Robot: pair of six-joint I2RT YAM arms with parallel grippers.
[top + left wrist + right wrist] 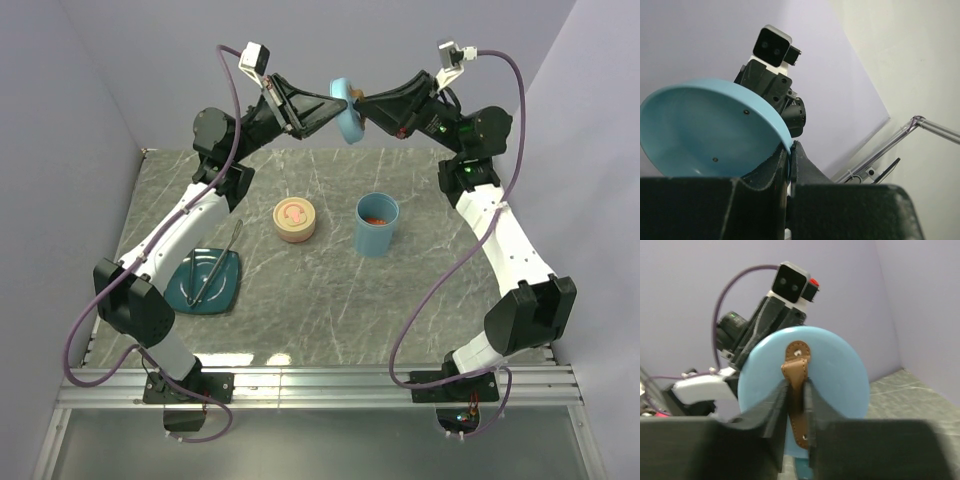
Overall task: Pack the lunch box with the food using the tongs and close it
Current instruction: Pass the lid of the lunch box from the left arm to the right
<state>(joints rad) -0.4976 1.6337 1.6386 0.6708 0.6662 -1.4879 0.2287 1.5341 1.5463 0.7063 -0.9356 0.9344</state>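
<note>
Two arms: both raised over the far side of the table [330, 300], meeting at a light blue lid [349, 112] held on edge in the air.
Left gripper [790, 151]: fingers closed on the lid's rim.
Right gripper [796, 386]: fingers pinched on the brown strap [798, 362] on the lid's top.
Tongs [222, 264]: lying across the dark teal plate [228, 292], near the left arm, untouched.
Food: a pink shrimp-like piece [293, 212] sits in the tan round dish [296, 233]. Orange-red pieces [377, 216] sit in the blue cylindrical container [376, 240] just beside it, uncovered.
</note>
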